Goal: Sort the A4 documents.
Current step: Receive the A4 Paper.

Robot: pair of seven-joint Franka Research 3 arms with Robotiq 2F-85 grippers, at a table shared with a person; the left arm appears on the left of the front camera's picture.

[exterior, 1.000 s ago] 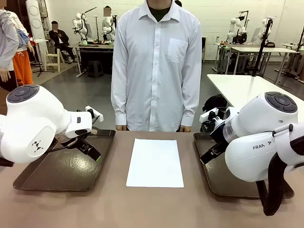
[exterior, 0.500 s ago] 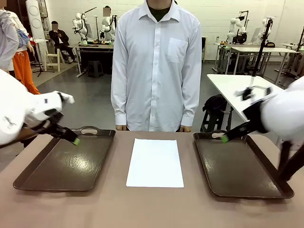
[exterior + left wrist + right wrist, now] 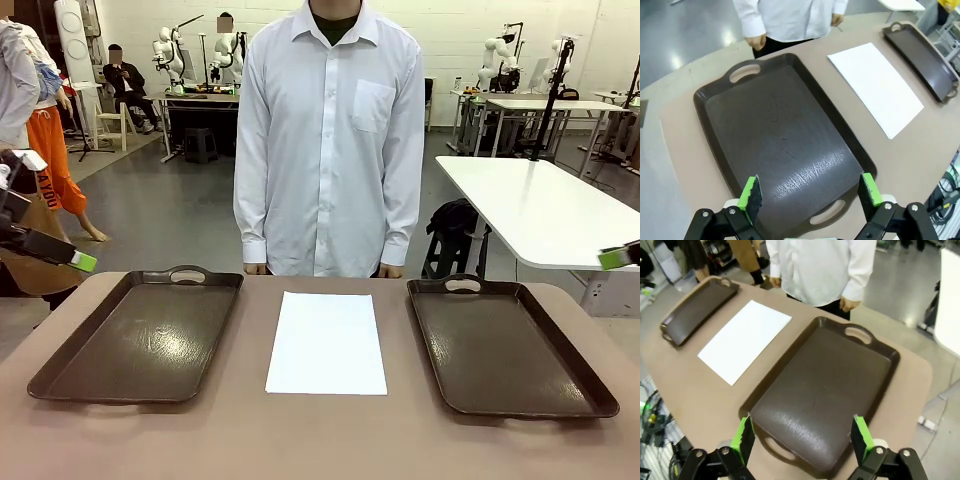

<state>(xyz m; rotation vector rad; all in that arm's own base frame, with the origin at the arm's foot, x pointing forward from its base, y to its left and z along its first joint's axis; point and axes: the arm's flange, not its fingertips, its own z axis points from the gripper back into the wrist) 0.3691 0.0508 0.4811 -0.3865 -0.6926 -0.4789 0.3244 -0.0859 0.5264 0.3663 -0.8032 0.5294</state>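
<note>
A stack of white A4 documents lies flat in the middle of the table, between two dark brown trays. My left gripper is at the far left picture edge, off the table's corner. In its wrist view it hangs open high above the left tray, with the documents to the right. My right gripper shows just a green tip at the right edge. From its wrist camera it is open above the right tray, with the documents to the left. Neither gripper holds anything.
The left tray and the right tray both have nothing in them. A person in a white shirt stands at the far edge, hands hanging by the table. A white table stands beyond on the right.
Both arms have pulled up and outward from over the trays, the left to the left edge and the right to the right edge. The documents and trays have not moved.
</note>
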